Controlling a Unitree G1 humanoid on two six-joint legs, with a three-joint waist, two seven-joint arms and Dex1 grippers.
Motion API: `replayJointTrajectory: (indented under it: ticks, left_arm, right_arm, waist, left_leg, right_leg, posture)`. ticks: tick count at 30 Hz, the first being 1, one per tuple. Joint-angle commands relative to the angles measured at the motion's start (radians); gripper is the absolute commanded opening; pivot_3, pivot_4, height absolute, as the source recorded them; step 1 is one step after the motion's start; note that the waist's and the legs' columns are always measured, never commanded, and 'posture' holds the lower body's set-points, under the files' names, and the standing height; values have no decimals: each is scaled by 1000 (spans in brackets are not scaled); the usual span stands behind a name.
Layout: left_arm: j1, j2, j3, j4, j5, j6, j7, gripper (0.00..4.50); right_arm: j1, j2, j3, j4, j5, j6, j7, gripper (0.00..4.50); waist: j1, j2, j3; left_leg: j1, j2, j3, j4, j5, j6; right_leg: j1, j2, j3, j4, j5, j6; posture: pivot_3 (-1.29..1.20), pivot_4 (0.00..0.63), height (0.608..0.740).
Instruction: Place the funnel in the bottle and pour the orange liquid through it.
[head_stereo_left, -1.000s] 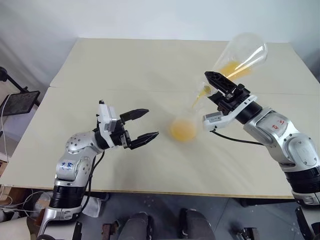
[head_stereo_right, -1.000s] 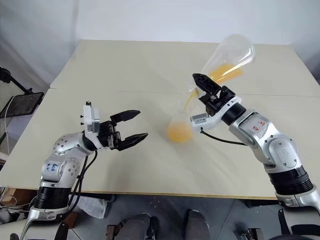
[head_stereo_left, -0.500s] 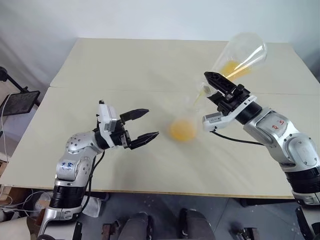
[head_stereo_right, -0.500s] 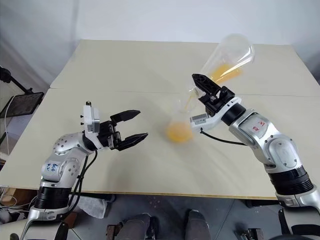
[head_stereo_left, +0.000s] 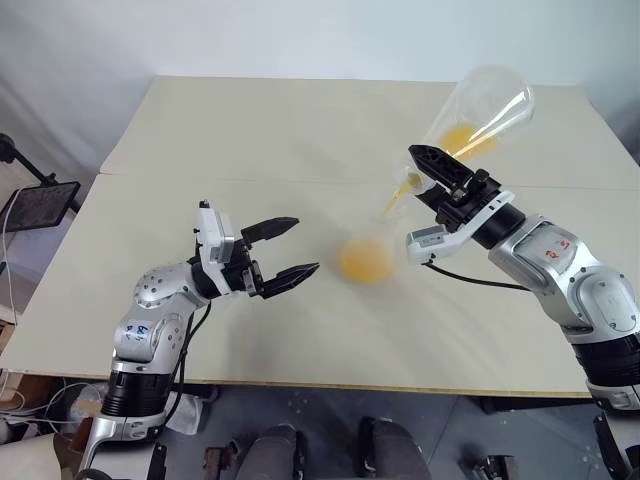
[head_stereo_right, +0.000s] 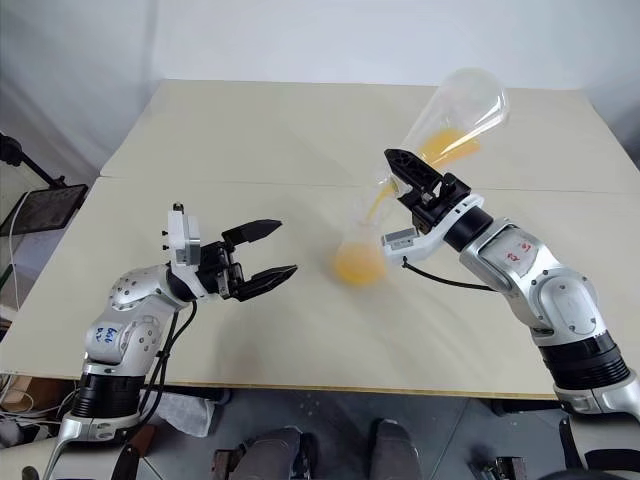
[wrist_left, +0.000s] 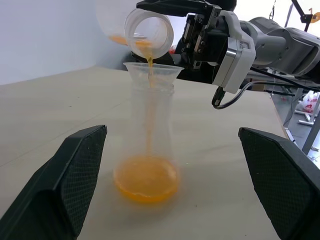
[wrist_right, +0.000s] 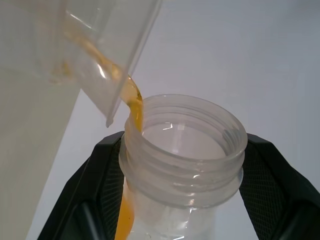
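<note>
The bottle (head_stereo_left: 366, 255) stands upright mid-table with the clear funnel (wrist_left: 152, 72) seated in its neck. My right gripper (head_stereo_left: 422, 172) is shut on the neck of a large conical flask (head_stereo_left: 482, 110), which is tilted mouth-down just above the funnel. A thin stream of orange liquid (wrist_left: 149, 105) runs from the flask's mouth (wrist_right: 182, 145) through the funnel. More liquid pools in the bottle's base (wrist_left: 146, 179), and some is still in the flask (head_stereo_left: 462, 137). My left gripper (head_stereo_left: 305, 245) hangs open a short way left of the bottle, not touching it.
The beige table (head_stereo_left: 250, 130) has a seam across its middle, with bare surface all around the bottle. Off its left edge stands a black tray on a stand (head_stereo_left: 35, 205). The front edge lies close below my arms.
Both arms hold still. The orange stream keeps running into the funnel, and the pool in the bottle looks about the same.
</note>
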Motion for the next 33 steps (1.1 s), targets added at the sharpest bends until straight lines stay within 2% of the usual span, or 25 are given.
replayJointTrajectory:
  ticks: [1, 33]
  left_arm:
    - [-6, 0, 5, -37, -5, -24, 1, 4500]
    - [-14, -6, 3, -27, -4, -25, -1, 4500]
  right_arm:
    - [-9, -10, -33, -40, 6, -5, -33, 2777]
    - [3, -27, -27, -28, -42, -6, -72, 2777]
  waist:
    - [0, 0, 0]
    - [0, 0, 0]
  left_leg:
    - [0, 0, 0, 0, 0, 0]
    - [0, 0, 0, 0, 0, 0]
  right_leg:
    - [0, 0, 0, 0, 0, 0]
    - [0, 0, 0, 0, 0, 0]
  posture:
    - [0, 150, 740]
    - [0, 150, 740]
